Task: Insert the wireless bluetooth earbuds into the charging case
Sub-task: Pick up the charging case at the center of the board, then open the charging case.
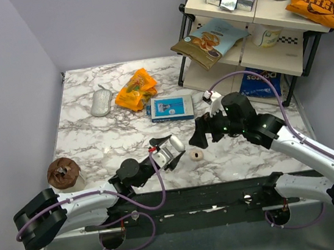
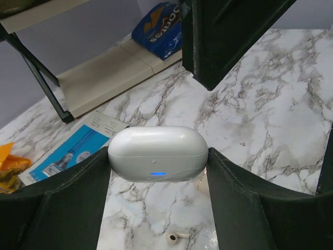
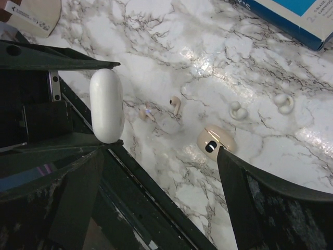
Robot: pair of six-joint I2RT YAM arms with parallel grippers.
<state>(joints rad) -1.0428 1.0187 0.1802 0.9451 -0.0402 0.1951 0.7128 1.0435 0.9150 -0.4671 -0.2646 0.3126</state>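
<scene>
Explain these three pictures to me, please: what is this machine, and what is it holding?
These are two robot arms bolted to a marble-patterned table. One picture looks down from above; the other two come from wrist cameras. The left gripper clamps a small glossy white pill-shaped charging case, lid closed. The right gripper stands open and empty over a small cream-beige earbud case lying on the table. Also there: a grey-white computer mouse, an orange snack bag, a blue-and-white flat box and a brown muffin-like lump.

Left hand (image 1: pixel 170 148) and right hand (image 1: pixel 200 131) black; arms (image 1: pixel 91 203) white-and-black, purple cables (image 1: pixel 234 74).
</scene>
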